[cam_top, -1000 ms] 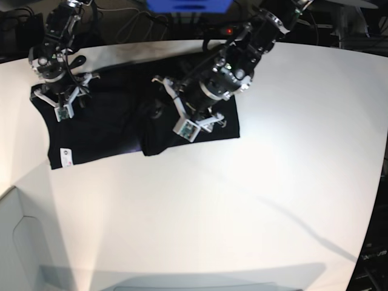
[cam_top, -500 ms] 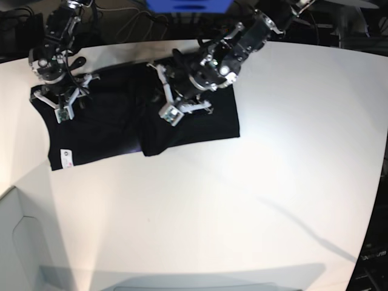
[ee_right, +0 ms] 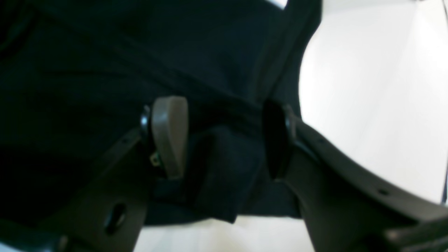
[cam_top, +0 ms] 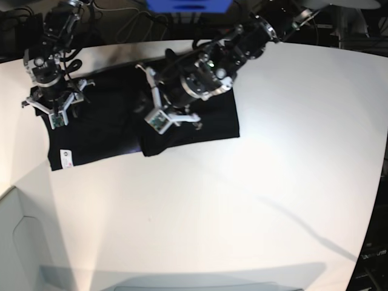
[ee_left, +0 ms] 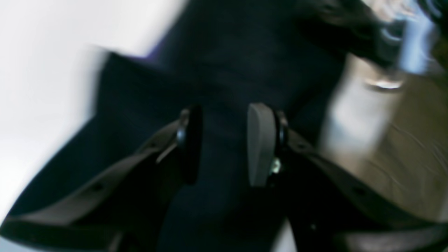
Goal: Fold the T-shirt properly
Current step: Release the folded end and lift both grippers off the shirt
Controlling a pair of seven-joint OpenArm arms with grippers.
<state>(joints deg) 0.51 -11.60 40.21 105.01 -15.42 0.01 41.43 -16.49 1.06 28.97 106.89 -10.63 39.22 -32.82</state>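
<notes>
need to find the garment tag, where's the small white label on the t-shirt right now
In the base view, the white label sits at the near left corner of the T-shirt, well in from the table edge, below the right claw.

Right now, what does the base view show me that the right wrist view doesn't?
Only the base view shows the whole T-shirt spread across the far side of the white table, a small white label near its front left corner, and both arms at once, the left claw over the shirt's middle. Only the right wrist view shows the right claw close up, jaws apart over a bunched edge of fabric. Both show black cloth on white tabletop.
</notes>
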